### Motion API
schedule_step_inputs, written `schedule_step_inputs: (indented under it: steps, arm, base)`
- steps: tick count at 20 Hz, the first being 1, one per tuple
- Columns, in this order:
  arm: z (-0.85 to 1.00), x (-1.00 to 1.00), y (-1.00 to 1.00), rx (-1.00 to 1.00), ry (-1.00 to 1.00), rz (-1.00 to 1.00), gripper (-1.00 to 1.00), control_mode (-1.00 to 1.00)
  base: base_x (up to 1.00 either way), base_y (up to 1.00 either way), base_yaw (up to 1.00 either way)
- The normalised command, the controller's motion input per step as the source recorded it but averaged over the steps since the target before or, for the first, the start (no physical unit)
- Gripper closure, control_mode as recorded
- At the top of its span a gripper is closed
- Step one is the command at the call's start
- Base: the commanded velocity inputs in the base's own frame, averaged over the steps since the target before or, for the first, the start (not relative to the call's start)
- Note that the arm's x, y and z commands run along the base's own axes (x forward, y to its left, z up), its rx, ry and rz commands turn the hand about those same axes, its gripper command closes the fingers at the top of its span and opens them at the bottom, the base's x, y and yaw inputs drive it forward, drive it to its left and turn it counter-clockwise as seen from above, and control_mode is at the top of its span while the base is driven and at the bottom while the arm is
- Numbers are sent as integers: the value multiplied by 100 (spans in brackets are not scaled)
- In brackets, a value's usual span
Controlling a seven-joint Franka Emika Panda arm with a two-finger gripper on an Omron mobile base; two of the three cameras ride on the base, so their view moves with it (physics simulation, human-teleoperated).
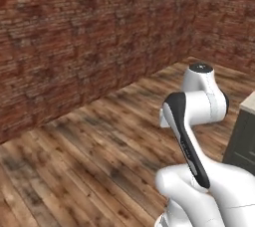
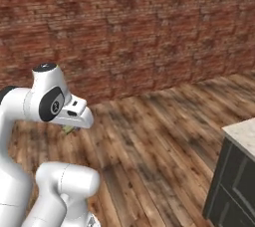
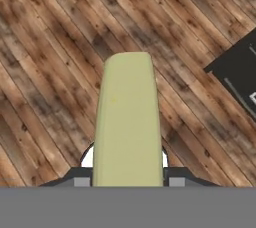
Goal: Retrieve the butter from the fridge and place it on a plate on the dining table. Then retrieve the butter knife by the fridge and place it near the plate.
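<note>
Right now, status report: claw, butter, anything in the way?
Claw shut on butter, carried above wooden floor. Dining table corner ahead right. No obstruction seen.

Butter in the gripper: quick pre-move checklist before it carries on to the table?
1. Butter between the gripper fingers: ok, the pale block sits centred and projects straight out in the hand view.
2. Grip looks secure: cannot tell, the contact at the fingers is hidden behind the block.
3. Path under the hand clear: ok, only bare wooden floor lies beneath the butter.
4. Dining table in reach: cannot tell, only a stone-topped corner over a dark front shows at the right of the right base view.
5. Plate located: not ok, not yet sighted.
6. Brick wall clearance: ok, the arm stands well short of it.
</note>
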Motion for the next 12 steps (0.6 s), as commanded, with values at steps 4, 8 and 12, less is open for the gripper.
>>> schedule_step_inputs:
  steps: [4, 8, 12]
  arm:
    - [0, 0, 0, 0, 0, 0, 100, 100]
    - [0, 0, 0, 0, 0, 0, 100, 100]
    - [0, 0, 0, 0, 0, 0, 100, 100]
  base:
    - [100, 96, -46]
    - [100, 95, -46]
    - [100, 94, -47]
